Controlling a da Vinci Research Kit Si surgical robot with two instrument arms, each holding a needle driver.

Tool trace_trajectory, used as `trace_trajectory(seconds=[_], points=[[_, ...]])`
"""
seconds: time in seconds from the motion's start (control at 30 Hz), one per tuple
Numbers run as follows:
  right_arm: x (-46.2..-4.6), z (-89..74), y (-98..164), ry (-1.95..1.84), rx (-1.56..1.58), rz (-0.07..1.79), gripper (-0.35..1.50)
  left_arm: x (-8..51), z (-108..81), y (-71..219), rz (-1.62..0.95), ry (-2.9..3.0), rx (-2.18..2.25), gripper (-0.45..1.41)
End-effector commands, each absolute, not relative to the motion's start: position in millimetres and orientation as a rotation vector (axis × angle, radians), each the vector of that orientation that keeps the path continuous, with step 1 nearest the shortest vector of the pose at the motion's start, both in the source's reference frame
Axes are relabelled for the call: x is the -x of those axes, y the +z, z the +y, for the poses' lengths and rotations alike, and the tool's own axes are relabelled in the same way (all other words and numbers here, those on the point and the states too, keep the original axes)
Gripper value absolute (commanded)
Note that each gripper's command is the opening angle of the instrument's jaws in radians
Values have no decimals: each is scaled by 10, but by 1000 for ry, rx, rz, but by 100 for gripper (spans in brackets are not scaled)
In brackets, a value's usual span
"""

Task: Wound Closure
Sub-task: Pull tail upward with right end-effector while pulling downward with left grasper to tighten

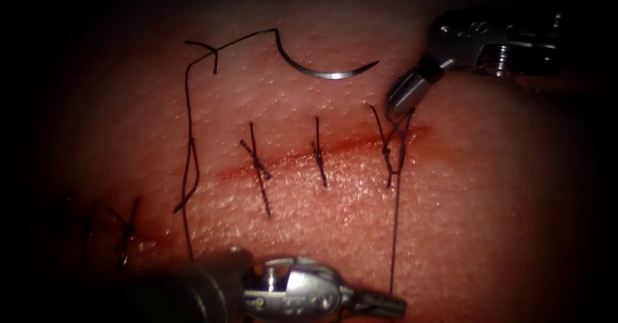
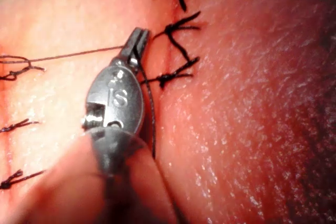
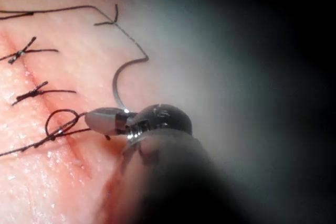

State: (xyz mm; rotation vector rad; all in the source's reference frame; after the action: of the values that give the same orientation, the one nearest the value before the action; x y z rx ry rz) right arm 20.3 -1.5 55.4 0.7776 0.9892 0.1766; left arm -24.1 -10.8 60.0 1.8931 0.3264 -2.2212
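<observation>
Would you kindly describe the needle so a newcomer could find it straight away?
Start at the reddened cut running across the tissue. Above it, up and left of the right tool, the needle lies free on the surface, held by neither tool. Unlike the dark stitches and thread, it is a bright, curved steel arc.

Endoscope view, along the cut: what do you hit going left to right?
Knotted stitch → second knotted stitch → loose looped thread at the cut's right end, held at its top by the right tool; the left tool grips the strand below.
</observation>
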Motion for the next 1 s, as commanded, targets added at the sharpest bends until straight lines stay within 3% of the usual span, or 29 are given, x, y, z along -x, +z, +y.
trace_trajectory(seconds=[0.03,0.53,1.0], points=[[-211,-1,562,185,-735,979,-35,247,-107,604,328,-2216,-1893,-45],[-207,4,569,307,-658,991,-35,261,-147,588,439,-2169,-1840,-45],[-202,31,595,490,-433,881,-35,272,-175,575,608,-1968,-1895,-45]])
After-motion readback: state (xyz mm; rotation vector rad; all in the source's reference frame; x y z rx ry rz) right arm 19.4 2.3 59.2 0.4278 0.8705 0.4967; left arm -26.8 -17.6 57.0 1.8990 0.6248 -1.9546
